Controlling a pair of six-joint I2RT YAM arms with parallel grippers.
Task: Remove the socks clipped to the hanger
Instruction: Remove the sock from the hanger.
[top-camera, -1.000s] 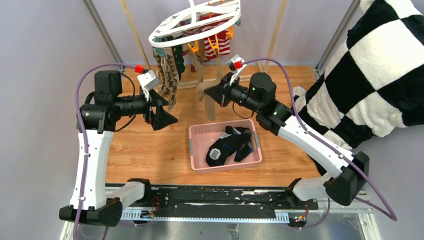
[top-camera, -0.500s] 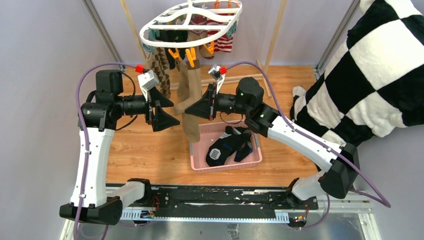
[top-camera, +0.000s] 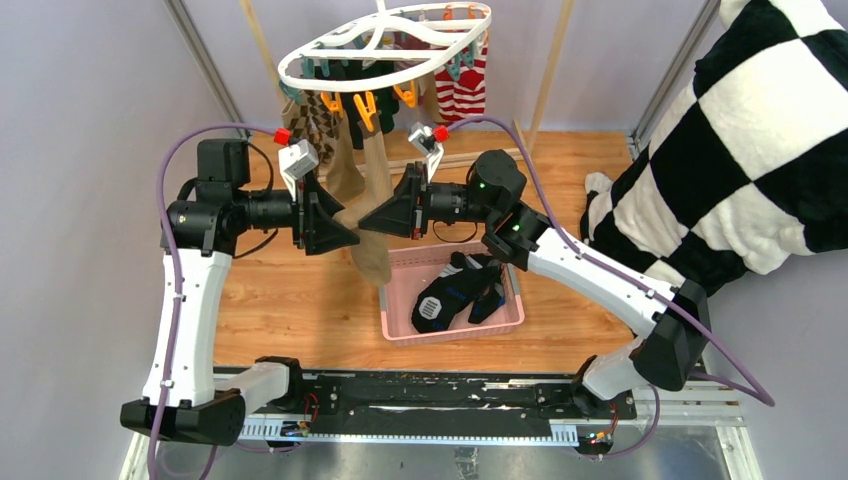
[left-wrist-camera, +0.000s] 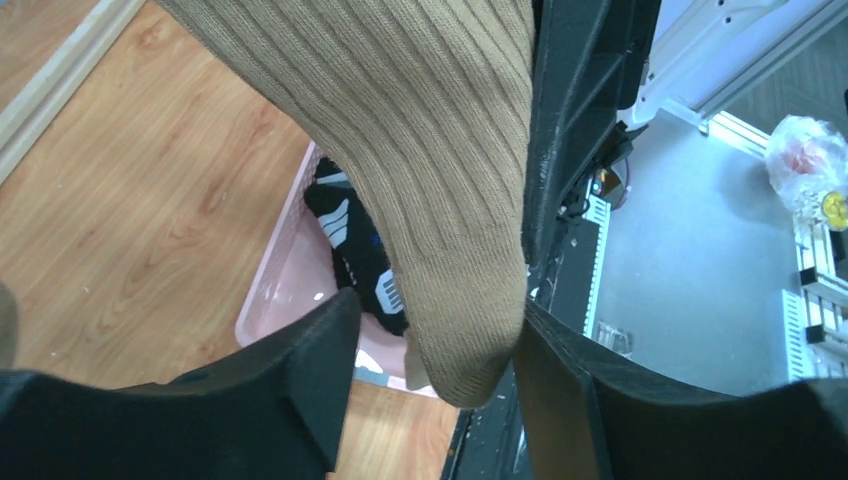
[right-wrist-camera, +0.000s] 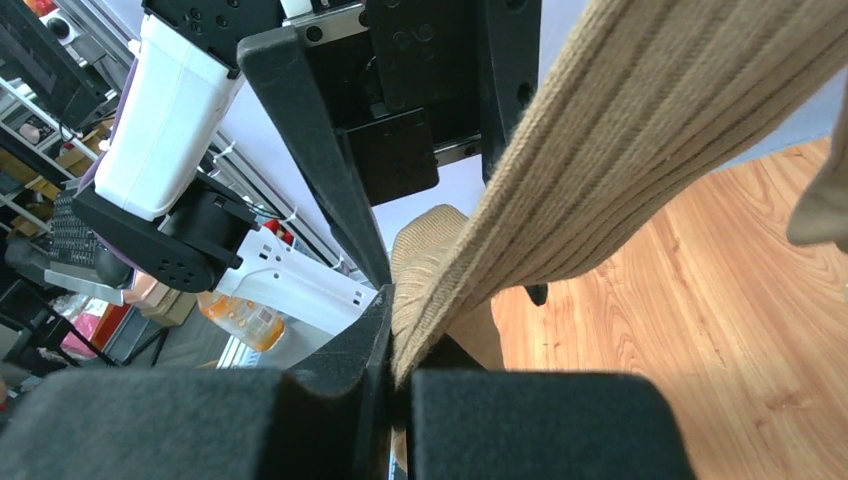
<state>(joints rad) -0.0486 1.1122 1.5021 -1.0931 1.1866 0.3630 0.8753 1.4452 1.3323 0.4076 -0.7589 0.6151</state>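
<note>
The white oval hanger (top-camera: 385, 45) hangs at the top with several socks clipped to it: a red-and-white striped one (top-camera: 468, 90), an argyle one (top-camera: 320, 125) and a long tan sock (top-camera: 376, 170) under an orange clip. My right gripper (top-camera: 368, 222) is shut on the tan sock (right-wrist-camera: 640, 170) partway down, the ribbed cloth pinched at its jaws (right-wrist-camera: 395, 370). My left gripper (top-camera: 345, 232) faces it from the left. Its fingers stand apart round the sock's toe end (left-wrist-camera: 450, 300), which lies against the right finger (left-wrist-camera: 560, 390), with a gap at the left one.
A pink slotted basket (top-camera: 400, 265) sits on the wooden floor below the sock, with a black-and-blue sock (top-camera: 450, 295) in it. A big black-and-white checkered cloth (top-camera: 740, 150) fills the right side. Wooden rack poles (top-camera: 545, 70) stand behind the hanger.
My right gripper has drawn the tan sock left and down toward the left gripper, and the hanger swung with it. The left jaws have narrowed round the sock's toe end.
</note>
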